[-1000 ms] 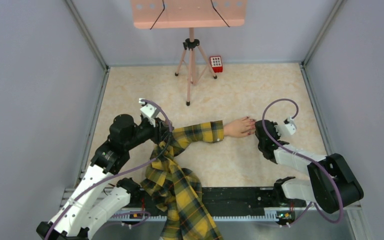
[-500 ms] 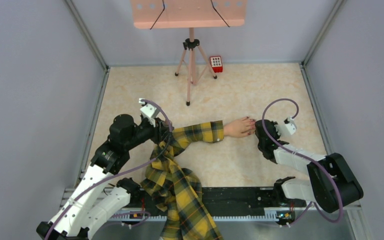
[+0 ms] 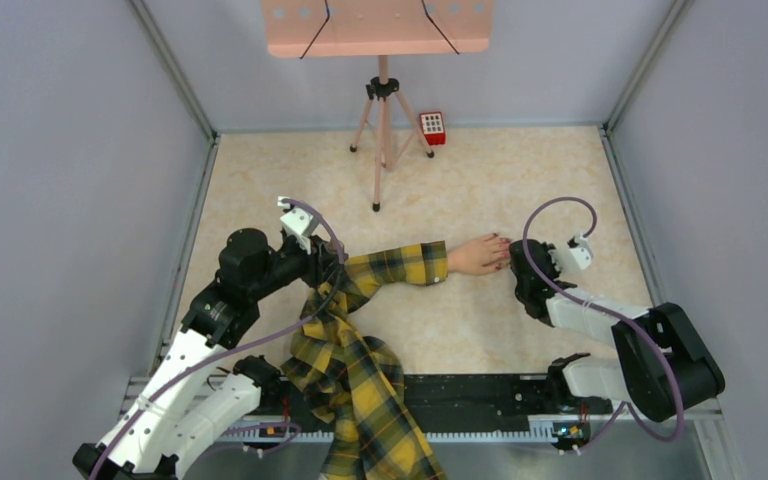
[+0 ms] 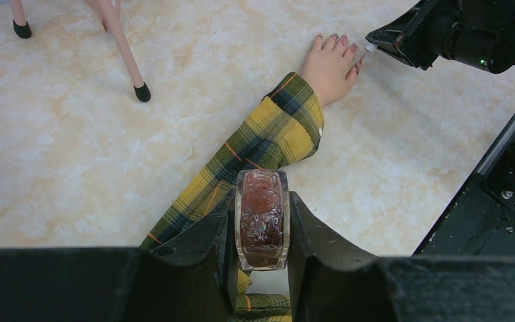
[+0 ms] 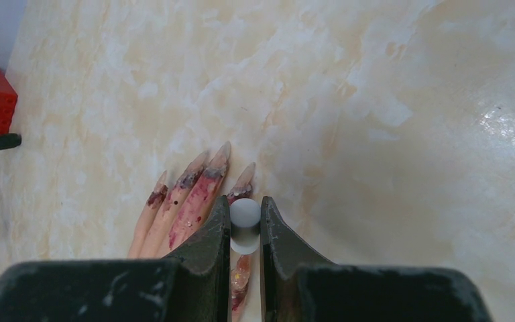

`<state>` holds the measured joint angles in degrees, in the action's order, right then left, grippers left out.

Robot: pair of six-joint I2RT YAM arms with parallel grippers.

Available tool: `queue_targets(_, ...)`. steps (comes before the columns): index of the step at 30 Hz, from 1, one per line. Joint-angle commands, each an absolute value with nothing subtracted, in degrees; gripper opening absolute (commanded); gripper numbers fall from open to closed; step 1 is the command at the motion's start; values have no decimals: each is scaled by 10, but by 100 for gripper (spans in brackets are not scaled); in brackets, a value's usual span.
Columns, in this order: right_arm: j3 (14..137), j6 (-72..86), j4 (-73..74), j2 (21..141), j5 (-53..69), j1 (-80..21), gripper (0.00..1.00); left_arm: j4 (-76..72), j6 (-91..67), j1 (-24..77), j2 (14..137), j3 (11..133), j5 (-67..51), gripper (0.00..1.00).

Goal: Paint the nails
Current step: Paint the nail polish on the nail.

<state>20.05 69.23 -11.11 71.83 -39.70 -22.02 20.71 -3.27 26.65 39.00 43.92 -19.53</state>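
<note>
We look into a robotics lab cell: plain grey wall panels [image 3: 60,200] in metal framing [image 3: 170,62] close off a marble-patterned table [image 3: 520,180]. A left arm [image 3: 200,340] and a right arm [image 3: 600,320] stand at a black rail [image 3: 480,400] on its near edge. A tripod [image 3: 383,130] carries a pink perforated board [image 3: 380,25] near a red keypad box [image 3: 432,128].

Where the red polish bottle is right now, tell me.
In the left wrist view the red polish bottle sits clamped in the left end effector, over the plaid sleeve, apart from the mannequin hand.
</note>
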Motion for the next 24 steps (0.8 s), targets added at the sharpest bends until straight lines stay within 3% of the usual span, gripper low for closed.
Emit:
queue_targets(1, 223, 697, -120, 721, -422, -229, 0, 186, -33, 265, 383, 452, -190, 0)
queue_targets(24, 218, 674, -80, 651, -457, -229, 0, 185, -32, 265, 384, 452, -183, 0)
